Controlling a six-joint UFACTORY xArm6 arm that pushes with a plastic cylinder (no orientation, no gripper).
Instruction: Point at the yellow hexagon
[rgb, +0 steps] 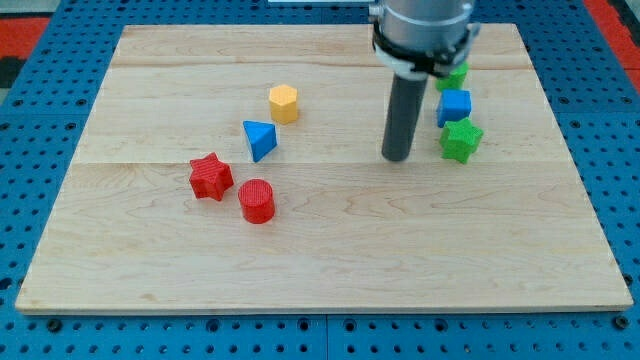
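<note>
My tip (397, 158) stands upright, right of yellow hexagon (284, 103).

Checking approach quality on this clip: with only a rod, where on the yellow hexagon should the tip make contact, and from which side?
Probably its right-hand face. My tip sits to the view's right of the yellow hexagon, slightly lower, with bare board between. The blue triangle crowds the hexagon's lower left, so coming from the right looks cleanest.

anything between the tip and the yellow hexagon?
No. In the camera view the stretch from my tip to the yellow hexagon is bare wood; the blue triangle sits below that line.
</note>
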